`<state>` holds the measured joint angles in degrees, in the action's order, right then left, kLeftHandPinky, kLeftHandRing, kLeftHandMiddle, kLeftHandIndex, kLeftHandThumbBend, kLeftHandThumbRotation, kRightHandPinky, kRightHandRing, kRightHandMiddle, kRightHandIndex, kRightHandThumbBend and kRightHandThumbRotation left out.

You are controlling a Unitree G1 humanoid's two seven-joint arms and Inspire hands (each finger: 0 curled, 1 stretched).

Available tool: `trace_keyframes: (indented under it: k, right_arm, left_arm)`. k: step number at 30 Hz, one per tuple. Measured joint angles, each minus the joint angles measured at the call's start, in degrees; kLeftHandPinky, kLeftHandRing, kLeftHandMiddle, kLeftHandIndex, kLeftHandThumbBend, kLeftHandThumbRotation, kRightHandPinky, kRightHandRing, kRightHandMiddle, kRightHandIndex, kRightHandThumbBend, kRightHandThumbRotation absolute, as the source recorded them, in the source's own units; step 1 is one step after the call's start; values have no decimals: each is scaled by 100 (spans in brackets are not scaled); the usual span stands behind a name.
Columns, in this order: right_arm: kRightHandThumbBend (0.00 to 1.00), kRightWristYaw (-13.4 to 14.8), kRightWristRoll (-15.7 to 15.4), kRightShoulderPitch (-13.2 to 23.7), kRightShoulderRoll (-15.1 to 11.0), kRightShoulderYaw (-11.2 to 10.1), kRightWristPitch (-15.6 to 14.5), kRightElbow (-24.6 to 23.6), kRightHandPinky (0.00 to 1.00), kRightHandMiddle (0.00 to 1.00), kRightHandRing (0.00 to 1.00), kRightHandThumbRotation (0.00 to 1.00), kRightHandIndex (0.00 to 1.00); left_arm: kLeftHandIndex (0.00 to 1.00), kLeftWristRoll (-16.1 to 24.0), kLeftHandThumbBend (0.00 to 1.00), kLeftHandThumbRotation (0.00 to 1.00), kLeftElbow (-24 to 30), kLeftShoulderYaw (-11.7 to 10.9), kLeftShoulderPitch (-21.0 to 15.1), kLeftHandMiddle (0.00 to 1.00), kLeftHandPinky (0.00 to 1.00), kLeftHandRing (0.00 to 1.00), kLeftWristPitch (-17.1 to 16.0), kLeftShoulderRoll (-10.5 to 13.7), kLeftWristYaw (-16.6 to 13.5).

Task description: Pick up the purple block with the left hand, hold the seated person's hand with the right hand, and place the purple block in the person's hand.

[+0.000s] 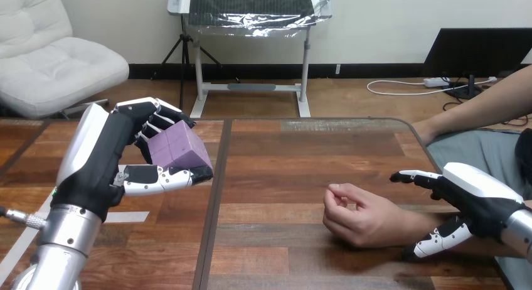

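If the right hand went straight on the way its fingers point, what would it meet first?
Probably the person's hand, lying curled on the table. The right hand, open, points toward the view's left along the person's forearm; depth is unclear, so it may pass above.

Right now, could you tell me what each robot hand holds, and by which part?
The left hand grips the purple block, fingers behind its top, thumb under its near edge. The right hand is open by the person's wrist, holding nothing.

purple block [180, 147]: tilted, in left hand [103, 158] | person's hand [354, 213]: loosely curled
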<state>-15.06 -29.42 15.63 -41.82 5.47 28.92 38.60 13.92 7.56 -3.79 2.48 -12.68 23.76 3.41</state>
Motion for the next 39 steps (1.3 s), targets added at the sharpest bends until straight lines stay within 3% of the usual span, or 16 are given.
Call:
trace_keyframes:
  k: [15, 30, 39]
  right_arm:
    - [100, -173, -109, 220, -105, 291, -355, 30, 74, 89, 89, 17, 88]
    - [100, -439, -110, 359, -106, 397, -644, 35, 63, 83, 78, 4, 83]
    - [100, -597, -140, 439, -114, 498, -852, -15, 59, 81, 74, 3, 80]
  left_arm:
    - [43, -1, 57, 0, 0, -75, 0, 41, 31, 37, 0, 0, 71]
    - [43, -3, 58, 0, 0, -94, 0, 41, 31, 37, 0, 0, 79]
    - [43, -16, 58, 0, 0, -101, 0, 42, 31, 37, -3, 0, 94]
